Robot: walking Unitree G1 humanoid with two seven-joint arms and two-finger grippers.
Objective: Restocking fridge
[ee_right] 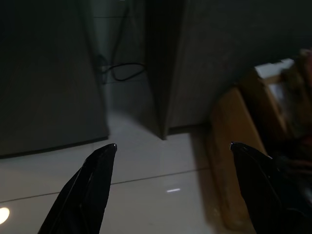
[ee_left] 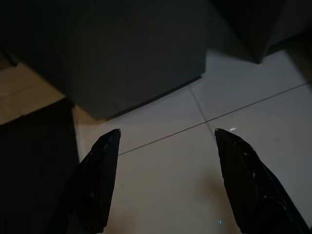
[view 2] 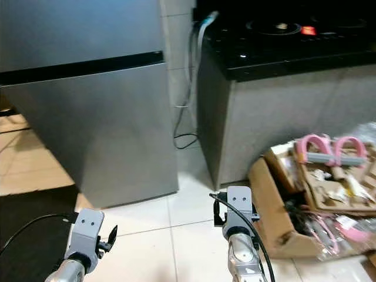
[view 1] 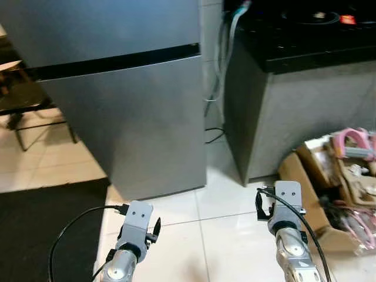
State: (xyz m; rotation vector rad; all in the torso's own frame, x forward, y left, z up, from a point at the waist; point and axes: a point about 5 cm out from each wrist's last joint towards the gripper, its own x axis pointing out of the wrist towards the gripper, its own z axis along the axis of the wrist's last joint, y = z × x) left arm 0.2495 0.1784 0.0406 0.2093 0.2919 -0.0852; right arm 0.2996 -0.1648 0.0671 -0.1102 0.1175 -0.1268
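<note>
Before the closed grey fridge [view 1: 117, 106], white floor tiles [view 1: 223, 235], cardboard box [view 1: 305, 194] rightward.

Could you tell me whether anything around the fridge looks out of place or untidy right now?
Yes. A torn cardboard box sits on the tiled floor beside the counter, overflowing with pink items and scraps. Loose cables dangle in the gap beside the closed fridge. Both grippers are open and hold nothing.

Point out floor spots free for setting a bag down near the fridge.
Bare white tiles lie between the fridge and the cardboard box. A narrower, cable-strewn gap runs between fridge and counter. Right side is crowded with box clutter; a dark mat lies left.
</note>
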